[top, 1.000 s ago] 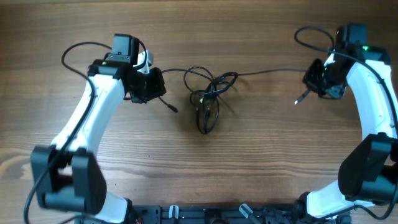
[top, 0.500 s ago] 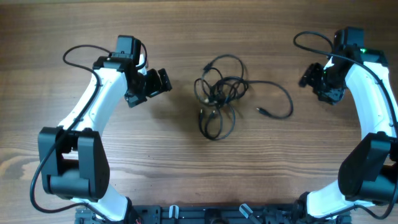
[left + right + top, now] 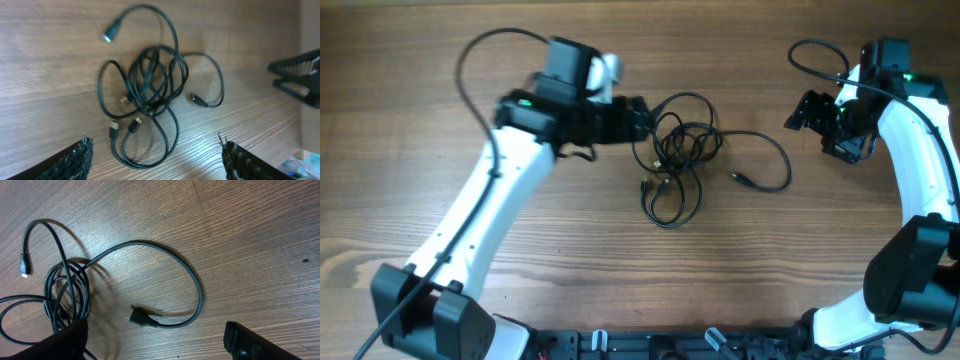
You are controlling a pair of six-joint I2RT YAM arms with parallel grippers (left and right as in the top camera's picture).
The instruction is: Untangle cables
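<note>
**Both ends dropped, and the knot just flopped back together**

The left gripper (image 3: 637, 119) has let go and swung in, now hanging wide open right over the left edge of the cables (image 3: 149, 90). The right gripper (image 3: 804, 109) is also spread, holding nothing, well off to the side. A second ago they had a cord stretched out between them. Now it's slack, with one plug (image 3: 139, 317) curled back beside the pile mid-table (image 3: 770, 270). Looks to me like a fresh grab on the knot is needed, so not much progress yet.
</note>
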